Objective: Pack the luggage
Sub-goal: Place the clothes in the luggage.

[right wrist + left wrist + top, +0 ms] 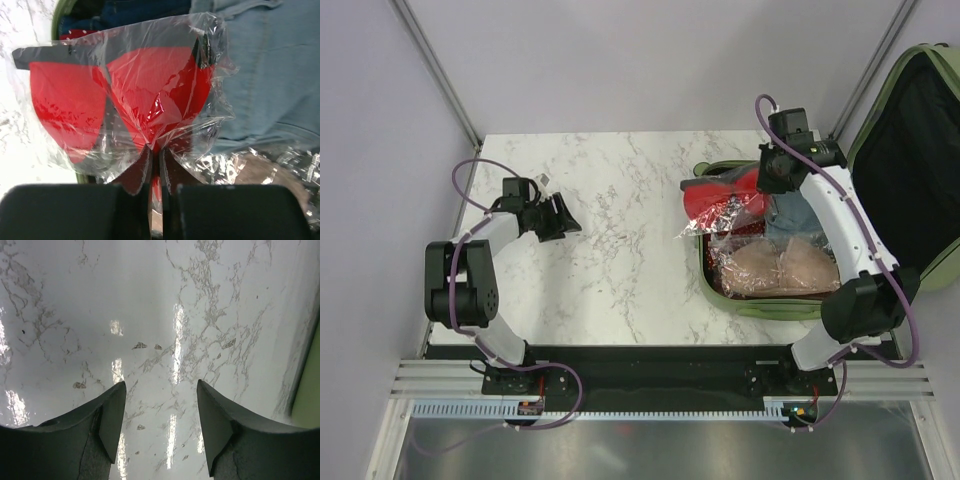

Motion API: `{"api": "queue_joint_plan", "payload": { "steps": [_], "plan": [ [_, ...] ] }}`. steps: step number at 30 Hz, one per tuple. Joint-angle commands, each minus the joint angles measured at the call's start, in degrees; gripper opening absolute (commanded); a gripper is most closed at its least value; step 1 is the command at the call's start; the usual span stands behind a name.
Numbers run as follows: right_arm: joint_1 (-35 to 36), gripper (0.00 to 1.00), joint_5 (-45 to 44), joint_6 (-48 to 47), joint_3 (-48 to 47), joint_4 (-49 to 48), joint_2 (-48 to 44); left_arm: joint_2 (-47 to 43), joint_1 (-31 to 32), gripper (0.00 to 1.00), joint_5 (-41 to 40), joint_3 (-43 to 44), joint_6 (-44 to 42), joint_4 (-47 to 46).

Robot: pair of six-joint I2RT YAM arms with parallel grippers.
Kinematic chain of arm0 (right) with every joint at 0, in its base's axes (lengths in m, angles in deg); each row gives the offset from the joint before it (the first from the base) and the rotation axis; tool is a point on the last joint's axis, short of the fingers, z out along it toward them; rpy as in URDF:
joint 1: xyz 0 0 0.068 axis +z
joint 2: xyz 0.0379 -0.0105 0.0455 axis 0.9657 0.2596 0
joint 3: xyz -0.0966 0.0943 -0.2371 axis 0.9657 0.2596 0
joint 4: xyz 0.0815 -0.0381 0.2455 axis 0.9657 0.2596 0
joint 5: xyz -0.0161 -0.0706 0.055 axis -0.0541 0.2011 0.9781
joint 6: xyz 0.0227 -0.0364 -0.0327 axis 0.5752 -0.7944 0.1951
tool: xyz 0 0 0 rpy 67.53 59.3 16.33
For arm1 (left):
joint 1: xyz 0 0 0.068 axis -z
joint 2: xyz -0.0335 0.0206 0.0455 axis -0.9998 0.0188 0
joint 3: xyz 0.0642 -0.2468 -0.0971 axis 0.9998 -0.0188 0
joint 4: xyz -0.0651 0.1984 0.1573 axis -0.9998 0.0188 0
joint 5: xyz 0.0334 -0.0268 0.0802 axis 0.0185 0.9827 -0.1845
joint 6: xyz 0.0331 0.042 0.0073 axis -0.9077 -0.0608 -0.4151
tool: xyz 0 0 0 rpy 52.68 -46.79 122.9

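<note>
Two claws showed, one on each arm. The right claw [156, 167] was pinched shut on the clear wrap of one red packet [125, 85]. The left claw [161, 385] stood with its jaws apart and empty over bare marble. One suitcase [775, 308] lay open on the right side of the single table [620, 200], its black-lined lid raised to the right. Inside lay one pale pink packet [780, 268] and one light blue denim garment [800, 215], with the red packet at the far left corner. The right claw hung over the far middle of the suitcase. The left claw was well apart from the suitcase, off to its left.
</note>
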State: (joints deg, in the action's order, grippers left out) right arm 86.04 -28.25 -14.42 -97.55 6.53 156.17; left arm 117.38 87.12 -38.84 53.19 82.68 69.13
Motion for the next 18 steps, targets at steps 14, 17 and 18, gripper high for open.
{"api": "queue_joint_plan", "payload": {
  "steps": [14,17,18],
  "plan": [
    [-10.74,0.08,-9.15,-9.62,9.51,2.21,-9.3,1.4,-0.31,0.65,3.97,1.56,2.92,-4.39],
    [-12.13,0.1,-9.93,-11.03,11.88,-1.3,-8.86,1.75,-0.39,0.65,4.59,1.74,3.18,-4.57],
    [-12.93,0.11,-10.64,-11.73,12.15,-2.01,-7.99,1.75,-0.31,0.65,4.59,1.83,3.36,-4.48]
  ]
}}
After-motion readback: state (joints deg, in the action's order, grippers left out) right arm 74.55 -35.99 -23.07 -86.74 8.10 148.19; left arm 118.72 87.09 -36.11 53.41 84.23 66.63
